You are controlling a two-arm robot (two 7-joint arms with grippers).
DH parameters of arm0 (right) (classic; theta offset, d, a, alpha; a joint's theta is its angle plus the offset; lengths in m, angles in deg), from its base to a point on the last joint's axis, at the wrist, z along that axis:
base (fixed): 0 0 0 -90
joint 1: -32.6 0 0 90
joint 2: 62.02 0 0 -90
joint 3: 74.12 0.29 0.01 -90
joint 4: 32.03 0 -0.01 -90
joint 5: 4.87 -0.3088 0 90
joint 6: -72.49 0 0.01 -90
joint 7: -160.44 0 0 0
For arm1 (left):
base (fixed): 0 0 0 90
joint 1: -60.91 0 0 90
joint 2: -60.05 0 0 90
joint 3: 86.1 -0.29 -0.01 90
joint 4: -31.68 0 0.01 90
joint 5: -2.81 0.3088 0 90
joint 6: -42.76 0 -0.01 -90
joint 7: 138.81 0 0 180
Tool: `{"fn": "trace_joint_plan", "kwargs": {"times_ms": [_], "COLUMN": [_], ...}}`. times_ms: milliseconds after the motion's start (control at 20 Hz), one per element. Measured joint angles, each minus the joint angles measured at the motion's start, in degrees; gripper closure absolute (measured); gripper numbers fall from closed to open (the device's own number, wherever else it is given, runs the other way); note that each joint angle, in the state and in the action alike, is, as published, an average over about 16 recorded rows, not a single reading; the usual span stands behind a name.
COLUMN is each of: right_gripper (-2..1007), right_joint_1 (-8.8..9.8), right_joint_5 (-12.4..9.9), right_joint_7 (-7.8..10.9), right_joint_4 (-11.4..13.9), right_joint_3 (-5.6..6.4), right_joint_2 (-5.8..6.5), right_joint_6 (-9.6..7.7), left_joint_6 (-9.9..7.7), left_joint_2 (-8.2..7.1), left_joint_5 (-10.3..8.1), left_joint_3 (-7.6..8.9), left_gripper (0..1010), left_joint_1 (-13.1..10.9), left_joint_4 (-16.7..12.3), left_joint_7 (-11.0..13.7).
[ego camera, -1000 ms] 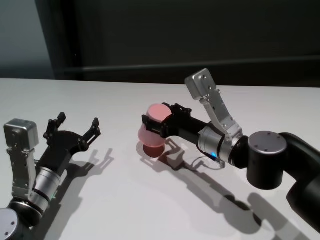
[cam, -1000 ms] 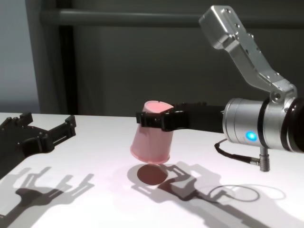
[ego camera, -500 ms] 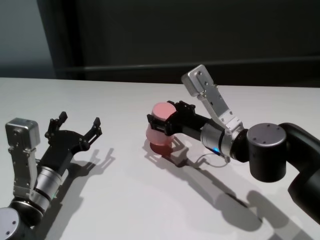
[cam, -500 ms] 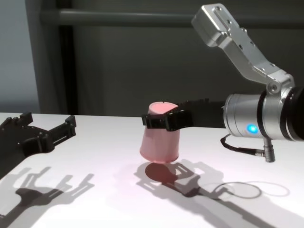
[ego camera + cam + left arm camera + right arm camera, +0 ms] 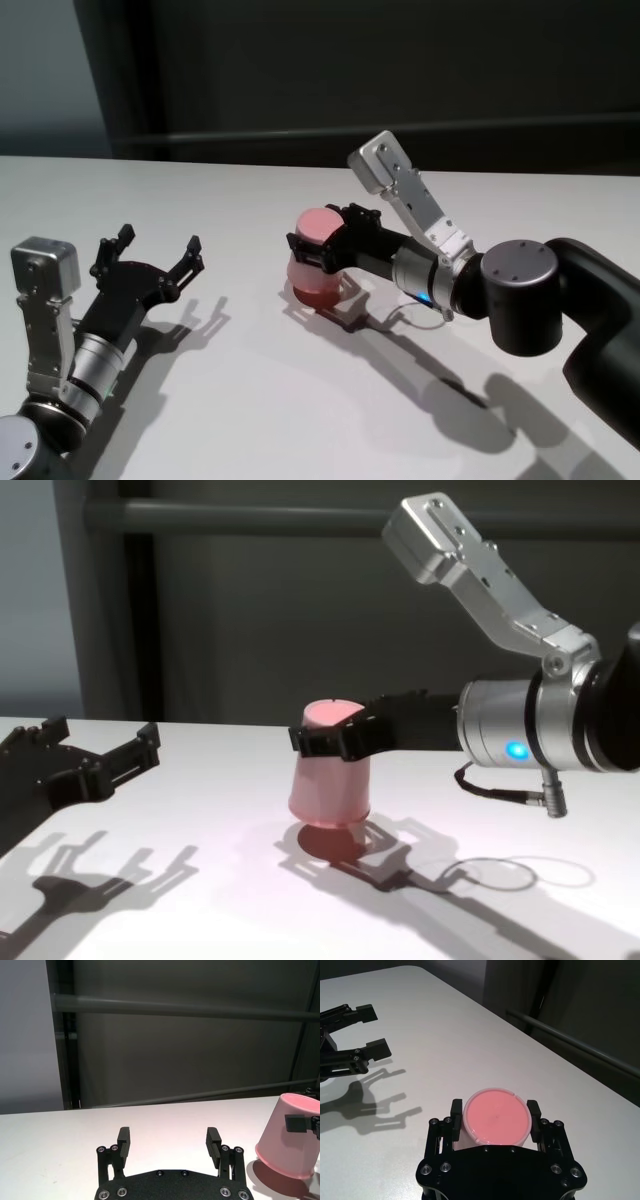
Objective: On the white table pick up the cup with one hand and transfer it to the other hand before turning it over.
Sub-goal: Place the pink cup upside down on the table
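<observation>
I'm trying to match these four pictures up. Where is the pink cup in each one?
Head view: the cup sits near the middle, upside down, held by the right tool.
Left wrist view: at the right edge.
Right wrist view: low centre, its base facing the camera.
Chest view: centre, just above the table.
Shared landmark: the open left tool.

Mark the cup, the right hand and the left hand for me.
cup (image 5: 330, 790), chest view, on its pink side wall below the clamp.
right hand (image 5: 494, 1121), right wrist view, midway between the fingertips shut on the cup.
left hand (image 5: 170, 1141), left wrist view, midway between its open fingertips.
</observation>
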State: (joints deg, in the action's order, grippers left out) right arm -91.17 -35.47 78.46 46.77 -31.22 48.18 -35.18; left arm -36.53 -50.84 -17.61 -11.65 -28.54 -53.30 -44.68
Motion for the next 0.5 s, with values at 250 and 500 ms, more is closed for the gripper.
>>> {"fn": "trace_joint_plan", "kwargs": {"times_ms": [250,500], "right_gripper": [253,253], "right_joint_1": [-0.39,-0.42], "right_joint_5": [0.65,1.13], "right_joint_7": [0.95,1.69], "right_joint_4": [-1.88,-3.41], "right_joint_3": [-0.17,-0.19], "right_joint_2": [-1.2,-2.24], "right_joint_6": [-0.07,-0.16], "left_joint_6": [0.0,0.0], "left_joint_2": [0.0,0.0], "left_joint_5": [0.0,0.0], "left_joint_3": [0.0,0.0], "left_gripper": [9,9], "left_joint_1": [0.0,0.0], "left_joint_4": [0.0,0.0], "left_joint_7": [0.0,0.0]}}
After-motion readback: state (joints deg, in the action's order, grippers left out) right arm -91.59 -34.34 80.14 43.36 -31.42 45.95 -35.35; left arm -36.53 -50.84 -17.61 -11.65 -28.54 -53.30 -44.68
